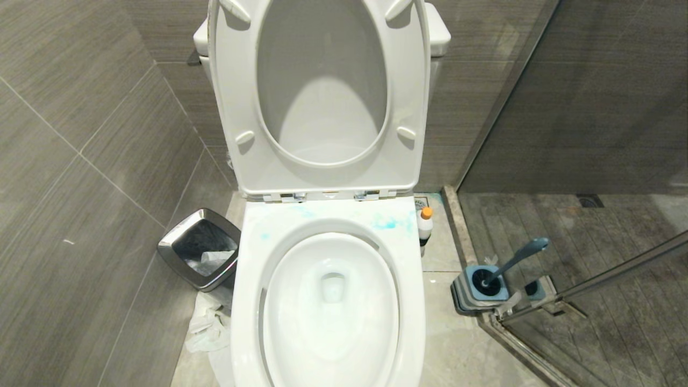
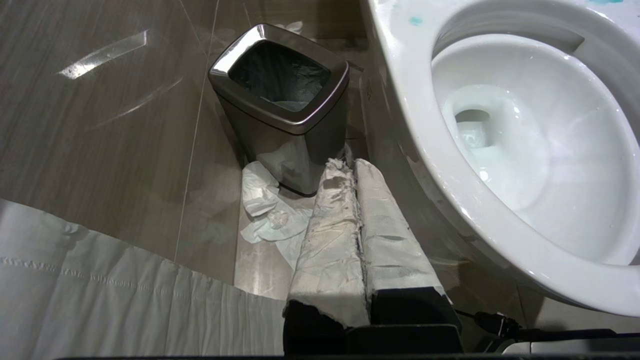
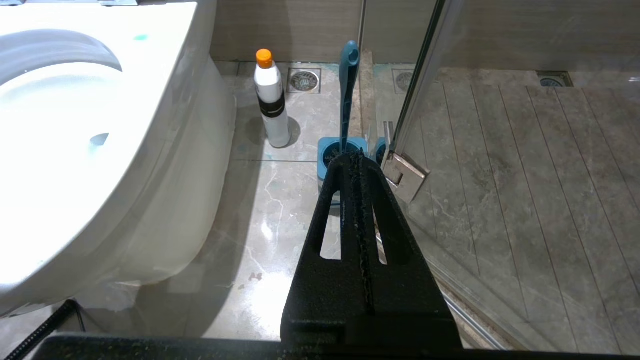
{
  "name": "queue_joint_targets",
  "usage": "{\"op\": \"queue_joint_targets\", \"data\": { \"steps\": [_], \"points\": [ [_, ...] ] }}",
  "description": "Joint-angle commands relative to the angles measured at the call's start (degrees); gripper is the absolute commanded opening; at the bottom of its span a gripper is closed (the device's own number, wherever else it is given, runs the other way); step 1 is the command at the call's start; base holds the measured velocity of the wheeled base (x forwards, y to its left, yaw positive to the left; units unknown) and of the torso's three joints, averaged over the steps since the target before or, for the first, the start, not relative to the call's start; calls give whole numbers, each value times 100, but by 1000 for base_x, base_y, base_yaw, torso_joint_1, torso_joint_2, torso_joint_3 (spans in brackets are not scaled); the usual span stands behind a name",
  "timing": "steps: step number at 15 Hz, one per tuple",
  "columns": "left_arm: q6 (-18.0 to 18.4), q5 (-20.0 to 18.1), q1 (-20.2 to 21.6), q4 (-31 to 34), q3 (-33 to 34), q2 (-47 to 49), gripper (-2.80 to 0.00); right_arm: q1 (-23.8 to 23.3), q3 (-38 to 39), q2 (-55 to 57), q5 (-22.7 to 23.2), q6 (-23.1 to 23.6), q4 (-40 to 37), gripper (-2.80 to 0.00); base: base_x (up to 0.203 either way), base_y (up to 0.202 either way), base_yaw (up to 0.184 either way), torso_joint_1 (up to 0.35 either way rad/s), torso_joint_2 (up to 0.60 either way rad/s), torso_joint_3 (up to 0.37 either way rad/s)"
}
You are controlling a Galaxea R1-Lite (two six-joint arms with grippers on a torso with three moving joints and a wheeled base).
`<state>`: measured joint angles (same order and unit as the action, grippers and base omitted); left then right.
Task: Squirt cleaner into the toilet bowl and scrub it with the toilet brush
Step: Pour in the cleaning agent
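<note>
head view: glossy oval toilet bowl (image 1: 328,301) w/ blue smears; both grippers (image 2: 352,167) (image 3: 356,159) pressed together, empty.

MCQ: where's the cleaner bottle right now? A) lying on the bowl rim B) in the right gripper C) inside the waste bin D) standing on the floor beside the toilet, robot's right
D: the cleaner stands upright on the floor beside the toilet bowl, with the toilet brush in its holder nearby; the right gripper is shut and empty.
</note>
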<state>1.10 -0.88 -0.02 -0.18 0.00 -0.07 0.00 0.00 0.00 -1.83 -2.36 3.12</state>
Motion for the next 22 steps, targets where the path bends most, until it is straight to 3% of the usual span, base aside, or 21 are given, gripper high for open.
{"op": "queue_joint_targets", "data": {
  "steps": [1,22],
  "points": [
    [5,0,2,1,9,7,-280,0,123,9,-2,-1,4,-280,0,0,0,0,0,0],
    [-4,35,2,9,9,7,-280,0,123,9,-2,-1,4,-280,0,0,0,4,3,-176]
  ]
}}
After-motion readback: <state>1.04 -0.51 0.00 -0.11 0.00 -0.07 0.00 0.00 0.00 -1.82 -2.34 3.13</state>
